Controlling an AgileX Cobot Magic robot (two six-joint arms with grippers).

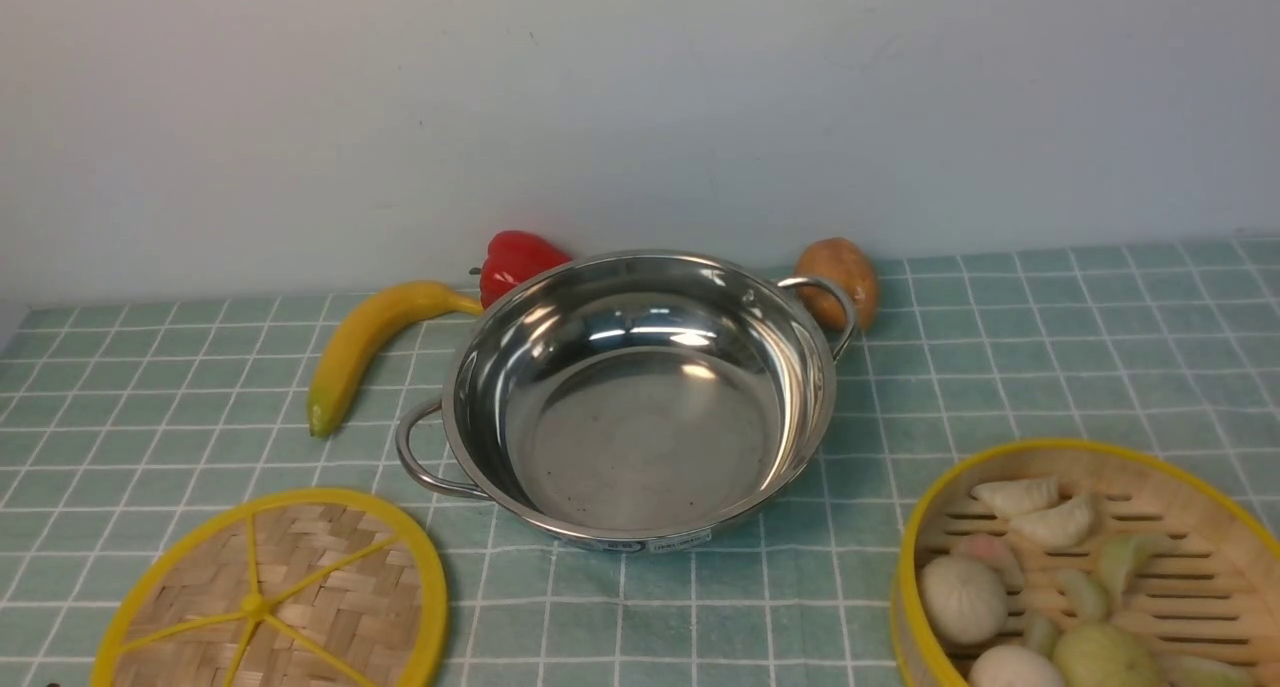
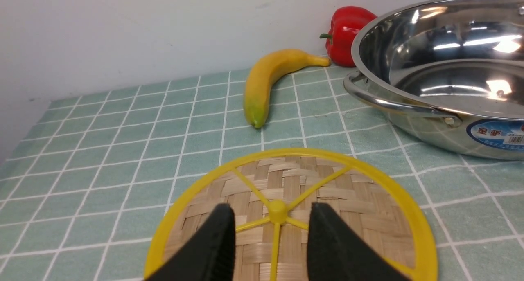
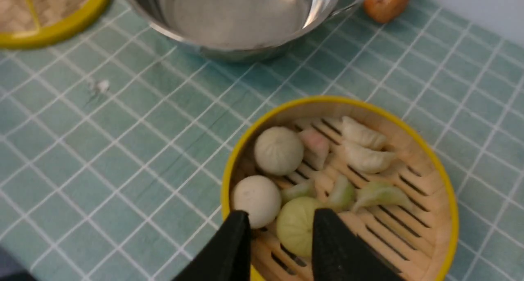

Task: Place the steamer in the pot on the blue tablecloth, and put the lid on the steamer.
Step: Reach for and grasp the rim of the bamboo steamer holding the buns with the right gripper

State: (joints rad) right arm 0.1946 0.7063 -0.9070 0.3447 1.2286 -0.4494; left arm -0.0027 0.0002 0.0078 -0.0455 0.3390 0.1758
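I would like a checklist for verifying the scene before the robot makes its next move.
1. Pot is empty inside: ok.
2. Pot stands on the blue tablecloth: ok.
3. Steamer is within the front camera's full view: not ok, its near and right parts are cut off.
4. Right gripper has its fingers apart: ok.
5. Left gripper has its fingers apart: ok.
6. Lid lies flat on the cloth, off the steamer: ok.
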